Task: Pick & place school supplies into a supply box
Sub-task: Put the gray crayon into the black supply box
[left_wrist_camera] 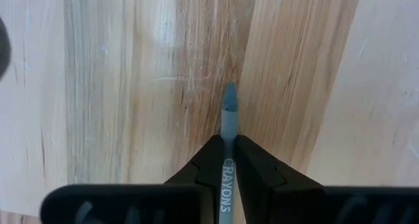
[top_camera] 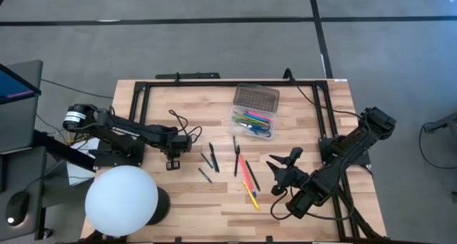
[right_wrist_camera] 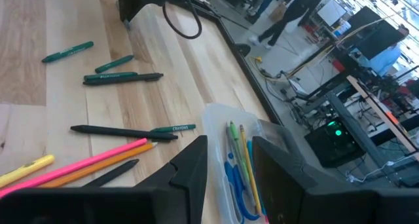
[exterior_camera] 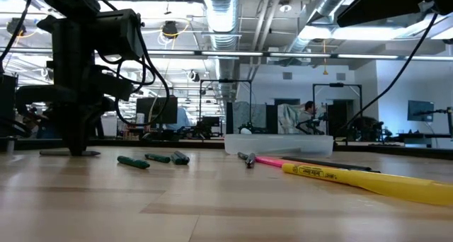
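Two arms on my screens. Left gripper [top_camera: 173, 163] is down at the tabletop on the left side of the table [top_camera: 178, 201], fingers [left_wrist_camera: 262, 175] pinched fully together on a grey-blue crayon [left_wrist_camera: 228, 116]; I can read "CRAYONS" on the barrel between the pads, tip poking out past them over bare wood.

Right gripper [top_camera: 280, 174] hangs above the table's near right part, jaws part open, nothing between them that I can see.

Supply box [top_camera: 254, 120] sits toward the far middle of the table, its dotted lid [top_camera: 256, 97] on the far side of it. Inside I see a mix of pink, green, yellow and blue items; blue-handled scissors [right_wrist_camera: 236, 185] show in the right wrist view.

Still loose on the wood, between the two grippers:
- several dark green crayons [top_camera: 206, 160] just right of the left gripper
- black pen [top_camera: 236, 158]
- pink pencil [top_camera: 246, 171] and orange one beside it
- yellow highlighter [exterior_camera: 361, 178], nearest the table's near edge
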### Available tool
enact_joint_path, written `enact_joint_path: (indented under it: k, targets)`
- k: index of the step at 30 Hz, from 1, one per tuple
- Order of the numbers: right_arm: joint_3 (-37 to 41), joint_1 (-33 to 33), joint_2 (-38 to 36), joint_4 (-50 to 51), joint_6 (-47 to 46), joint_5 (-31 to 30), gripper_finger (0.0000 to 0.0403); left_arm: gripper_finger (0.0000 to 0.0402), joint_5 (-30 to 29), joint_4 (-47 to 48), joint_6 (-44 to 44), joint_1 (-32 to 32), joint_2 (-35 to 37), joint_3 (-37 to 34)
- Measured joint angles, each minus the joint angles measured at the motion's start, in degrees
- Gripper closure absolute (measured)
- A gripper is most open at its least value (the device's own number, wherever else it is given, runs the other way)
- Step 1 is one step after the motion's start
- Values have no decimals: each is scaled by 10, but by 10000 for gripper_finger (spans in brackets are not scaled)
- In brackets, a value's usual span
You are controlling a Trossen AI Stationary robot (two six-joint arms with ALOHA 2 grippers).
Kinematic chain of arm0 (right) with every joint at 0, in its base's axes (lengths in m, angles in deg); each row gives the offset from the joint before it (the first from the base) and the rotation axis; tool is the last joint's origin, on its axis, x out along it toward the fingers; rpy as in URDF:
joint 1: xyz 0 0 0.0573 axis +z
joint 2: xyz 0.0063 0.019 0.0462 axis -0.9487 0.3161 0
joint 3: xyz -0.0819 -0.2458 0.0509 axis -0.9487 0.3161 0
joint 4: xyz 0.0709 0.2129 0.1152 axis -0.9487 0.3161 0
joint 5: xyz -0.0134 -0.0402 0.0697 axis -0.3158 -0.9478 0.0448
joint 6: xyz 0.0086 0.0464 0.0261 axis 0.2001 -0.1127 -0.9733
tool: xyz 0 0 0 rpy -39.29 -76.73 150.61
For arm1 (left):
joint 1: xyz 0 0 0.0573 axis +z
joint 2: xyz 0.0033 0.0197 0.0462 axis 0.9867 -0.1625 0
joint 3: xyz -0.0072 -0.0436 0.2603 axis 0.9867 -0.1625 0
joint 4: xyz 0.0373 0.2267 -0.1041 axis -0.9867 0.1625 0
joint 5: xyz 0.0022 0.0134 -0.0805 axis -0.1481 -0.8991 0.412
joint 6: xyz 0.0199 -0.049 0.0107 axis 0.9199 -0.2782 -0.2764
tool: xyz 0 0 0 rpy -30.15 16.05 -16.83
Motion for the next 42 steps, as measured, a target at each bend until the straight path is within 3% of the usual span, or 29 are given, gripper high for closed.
enact_joint_path:
  k: [13,27,33,42]
  targets:
    - [0,-3,0,0,0,0,290,379,-8,-3,6,-5,0,0]
    - [0,-44,0,-2,1,10,290,383,-77,-62,64,-40,-2,27]
    - [0,-50,0,0,1,11,290,383,-124,-137,136,-48,-1,56]
    - [0,-51,0,3,6,11,290,383,-136,-372,291,-43,-1,70]
